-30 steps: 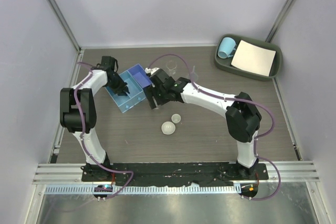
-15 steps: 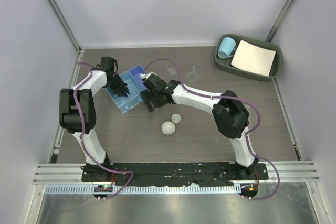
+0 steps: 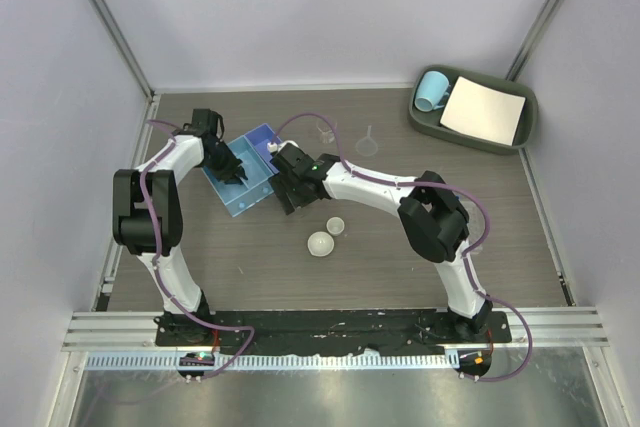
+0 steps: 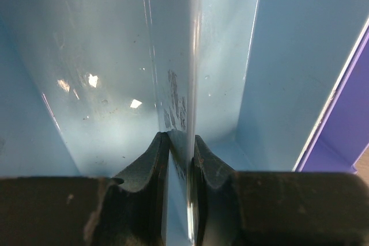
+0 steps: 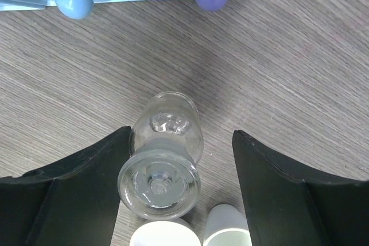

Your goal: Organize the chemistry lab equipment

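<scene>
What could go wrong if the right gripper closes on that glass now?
1. The small clear beaker stands upright, off-centre between the open fingers of the right gripper; closing could tip it or squirt it out.
2. Two white round pieces sit right beside its base; the fingers might knock them.
3. The left gripper pinches only a thin wall of the blue bin; a bump could twist it loose.

On the brown wood table (image 3: 400,277), a blue box (image 3: 247,175) sits just left of the right claw (image 3: 289,199). A small clear bottle (image 5: 164,162) stands between the claw's fingers (image 5: 86,188). A big white dish (image 3: 319,244) and a little white dish (image 3: 335,225) sit nearby on its right. A green tray (image 3: 432,125) sits far right.
</scene>
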Controlling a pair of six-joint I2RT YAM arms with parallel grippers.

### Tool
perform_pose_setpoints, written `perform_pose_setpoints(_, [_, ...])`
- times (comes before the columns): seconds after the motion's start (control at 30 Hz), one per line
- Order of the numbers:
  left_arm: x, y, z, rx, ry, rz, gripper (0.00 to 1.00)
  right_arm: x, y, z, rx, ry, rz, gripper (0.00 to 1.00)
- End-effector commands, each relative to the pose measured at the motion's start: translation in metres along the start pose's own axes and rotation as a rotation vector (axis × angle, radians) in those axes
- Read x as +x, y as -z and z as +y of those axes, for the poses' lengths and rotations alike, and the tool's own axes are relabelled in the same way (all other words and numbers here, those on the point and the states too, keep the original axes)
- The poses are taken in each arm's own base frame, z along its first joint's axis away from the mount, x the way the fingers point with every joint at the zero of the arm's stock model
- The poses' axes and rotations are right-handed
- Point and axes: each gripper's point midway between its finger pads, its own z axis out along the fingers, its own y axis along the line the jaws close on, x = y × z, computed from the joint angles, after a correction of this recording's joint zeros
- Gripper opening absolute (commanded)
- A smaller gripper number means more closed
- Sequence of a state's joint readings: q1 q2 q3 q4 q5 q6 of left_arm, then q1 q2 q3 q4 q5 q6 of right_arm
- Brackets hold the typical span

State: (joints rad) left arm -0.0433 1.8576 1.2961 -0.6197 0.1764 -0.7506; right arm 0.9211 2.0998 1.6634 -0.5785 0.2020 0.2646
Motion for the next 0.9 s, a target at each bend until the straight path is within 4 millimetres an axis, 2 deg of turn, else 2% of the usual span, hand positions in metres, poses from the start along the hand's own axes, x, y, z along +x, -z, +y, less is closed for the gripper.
perform_pose_setpoints(0.0, [0.018, 0.001, 0.003, 0.016, 0.01, 0.068, 0.0, -0.015, 0.002, 0.004, 0.007, -0.005, -0.039, 0.75])
perform_pose_setpoints(0.23, [0.018, 0.0, 0.003, 0.02, 0.013, 0.069, 0.0, -0.01, -0.002, 0.005, 0.006, -0.001, -0.025, 0.69])
perform_pose_setpoints(0.63, [0.019, 0.0, 0.002, 0.025, 0.008, 0.072, 0.0, -0.008, -0.003, 0.005, 0.008, 0.0, -0.018, 0.44])
perform_pose_setpoints(0.8, [0.024, 0.0, 0.0, 0.026, -0.007, 0.076, 0.0, -0.009, 0.006, 0.002, 0.018, 0.006, -0.023, 0.4])
perform_pose_setpoints(0.87, [0.026, -0.001, -0.001, 0.023, -0.018, 0.076, 0.0, -0.012, 0.016, 0.0, 0.019, 0.002, -0.039, 0.4])
